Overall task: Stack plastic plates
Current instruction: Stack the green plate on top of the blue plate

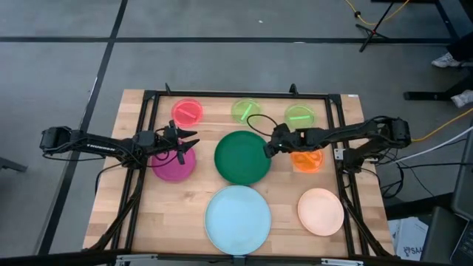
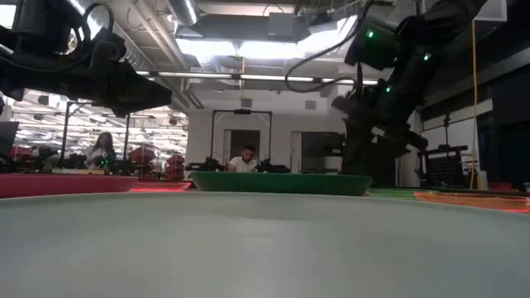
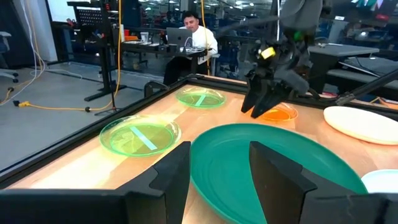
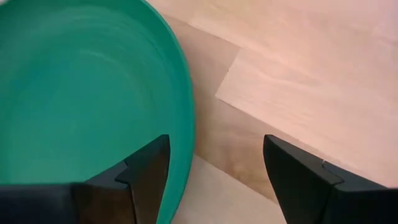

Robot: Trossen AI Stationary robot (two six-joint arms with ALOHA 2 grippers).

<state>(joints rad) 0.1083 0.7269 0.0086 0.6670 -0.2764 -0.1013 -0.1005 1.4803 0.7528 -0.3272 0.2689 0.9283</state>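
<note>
The dark green plate (image 1: pixel 242 157) lies flat at the table's middle. My right gripper (image 1: pixel 267 146) is open and low at this plate's right rim (image 4: pixel 186 118), one finger over the inside and one over the bare wood outside. I see no touch. My left gripper (image 1: pixel 194 140) is open and hovers above the magenta plate (image 1: pixel 171 165), pointing at the dark green plate (image 3: pixel 273 162). The light blue plate (image 1: pixel 238 218) lies near the table's near edge and the peach plate (image 1: pixel 321 211) to its right. An orange plate (image 1: pixel 307 159) sits under the right arm.
Along the far edge lie a pink-red plate (image 1: pixel 188 112) and two lime plates (image 1: pixel 246 110) (image 1: pixel 301 116). A black frame (image 1: pixel 151 94) borders the table. Bare wood shows between the dark green and peach plates. People sit at desks in the room beyond (image 3: pixel 198 34).
</note>
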